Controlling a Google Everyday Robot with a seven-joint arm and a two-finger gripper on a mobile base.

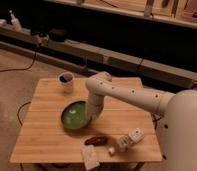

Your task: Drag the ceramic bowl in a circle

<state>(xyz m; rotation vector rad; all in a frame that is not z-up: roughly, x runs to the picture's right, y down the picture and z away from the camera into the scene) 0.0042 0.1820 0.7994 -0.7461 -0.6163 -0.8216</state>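
Observation:
The ceramic bowl (73, 116), wide and shallow with a glossy green inside and a dark rim, sits on the wooden table (47, 142), left of centre. My white arm reaches in from the right and bends down to the bowl. My gripper (91, 118) is at the bowl's right rim, pointing down, touching or just inside the rim. The arm's last link hides part of that rim.
A small white cup (66, 82) with a dark inside stands at the table's back left. Near the front edge lie a red-brown item (96, 141), a white packet (90, 156) and a white object (130, 138). A cable runs over the floor on the left.

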